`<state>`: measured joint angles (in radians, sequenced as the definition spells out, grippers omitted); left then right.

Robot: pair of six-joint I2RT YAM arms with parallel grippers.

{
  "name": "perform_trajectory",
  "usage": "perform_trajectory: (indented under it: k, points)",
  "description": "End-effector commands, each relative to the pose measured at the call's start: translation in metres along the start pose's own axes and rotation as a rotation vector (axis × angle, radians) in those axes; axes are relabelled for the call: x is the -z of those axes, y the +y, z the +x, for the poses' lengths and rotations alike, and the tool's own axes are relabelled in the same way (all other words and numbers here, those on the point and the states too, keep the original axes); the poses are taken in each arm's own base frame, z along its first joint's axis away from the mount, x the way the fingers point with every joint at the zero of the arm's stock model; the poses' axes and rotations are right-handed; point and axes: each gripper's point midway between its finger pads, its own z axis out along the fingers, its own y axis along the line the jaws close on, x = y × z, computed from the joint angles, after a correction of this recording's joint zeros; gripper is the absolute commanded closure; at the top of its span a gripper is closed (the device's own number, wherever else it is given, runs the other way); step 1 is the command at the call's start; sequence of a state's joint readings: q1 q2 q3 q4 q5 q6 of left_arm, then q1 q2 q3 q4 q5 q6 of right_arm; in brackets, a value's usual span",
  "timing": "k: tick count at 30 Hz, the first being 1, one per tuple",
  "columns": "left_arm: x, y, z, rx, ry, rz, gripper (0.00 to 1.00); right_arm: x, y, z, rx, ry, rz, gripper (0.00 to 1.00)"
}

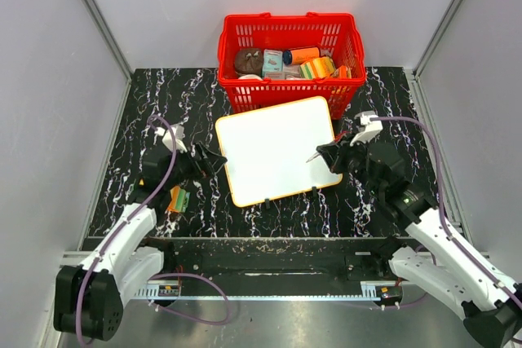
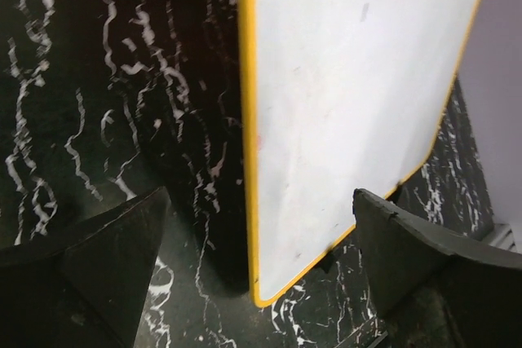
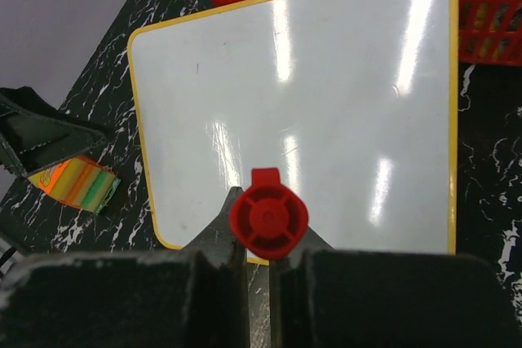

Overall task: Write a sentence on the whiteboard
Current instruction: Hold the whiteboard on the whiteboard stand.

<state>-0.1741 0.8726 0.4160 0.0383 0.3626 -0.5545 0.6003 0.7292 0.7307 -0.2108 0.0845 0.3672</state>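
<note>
Left fingers (image 1: 209,157) (image 2: 114,242) stand spread as wide as they go, holding nothing. They hover just beside the left edge of the flat white rectangular whiteboard with the thin orange-yellow rim and rounded corners (image 1: 273,148) (image 2: 351,103) (image 3: 310,95). In the left wrist view that rim runs straight up between the two dark fingers.

The right fingers (image 1: 333,155) (image 3: 218,234) are nearly closed, pinched on a red-capped marker pen (image 1: 320,155) (image 3: 267,219). From the right wrist camera only the pen's round red end shows, clamped between the grey fingers. From above, its pointed tip aims left over the whiteboard, inside the right-hand edge. Whether the tip touches the surface cannot be told.

The whiteboard lies on the black table with white marble veining (image 1: 367,209) (image 2: 98,103) (image 3: 489,201), turned slightly off square, roughly midway between the two arms. Its far edge sits right up against the front of a red plastic mesh basket (image 1: 285,20) (image 3: 489,30) that is packed with small colourful goods. The board's face is glossy and white, with bright streaks of glare and a few faint marks.

A small pack striped orange, yellow and green (image 1: 178,199) (image 3: 77,185) lies on the table beneath the left arm — well left of the board's near corner.
</note>
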Motion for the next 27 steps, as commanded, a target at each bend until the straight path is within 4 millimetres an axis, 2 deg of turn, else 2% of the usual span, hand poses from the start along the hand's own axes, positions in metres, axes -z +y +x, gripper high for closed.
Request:
perform_trajectory:
  k: [1,7,8,11,18,20,27]
  points:
    - [0.000,-0.037,-0.034,-0.048,-0.114,0.193,0.01,-0.010,0.036,-0.022,-0.006,-0.049,-0.160,1.00]
    - [-0.007,-0.033,-0.042,-0.060,-0.161,0.219,0.01,-0.027,0.048,-0.022,0.006,-0.030,-0.207,1.00]
    - [-0.009,-0.032,-0.041,-0.064,-0.166,0.226,0.01,-0.029,0.054,-0.029,0.007,-0.058,-0.227,1.00]
    - [-0.017,-0.030,-0.037,-0.061,-0.148,0.240,0.01,-0.033,0.062,-0.031,0.005,-0.061,-0.254,1.00]
    - [-0.023,-0.027,-0.032,-0.065,-0.126,0.253,0.01,-0.040,0.080,-0.027,0.030,-0.072,-0.310,1.00]
    - [-0.024,-0.022,-0.033,-0.060,-0.123,0.221,0.01,-0.039,0.081,-0.029,0.051,-0.078,-0.313,1.00]
    - [-0.022,-0.026,-0.040,-0.078,-0.142,0.220,0.01,-0.043,0.085,-0.039,0.121,-0.107,-0.324,1.00]
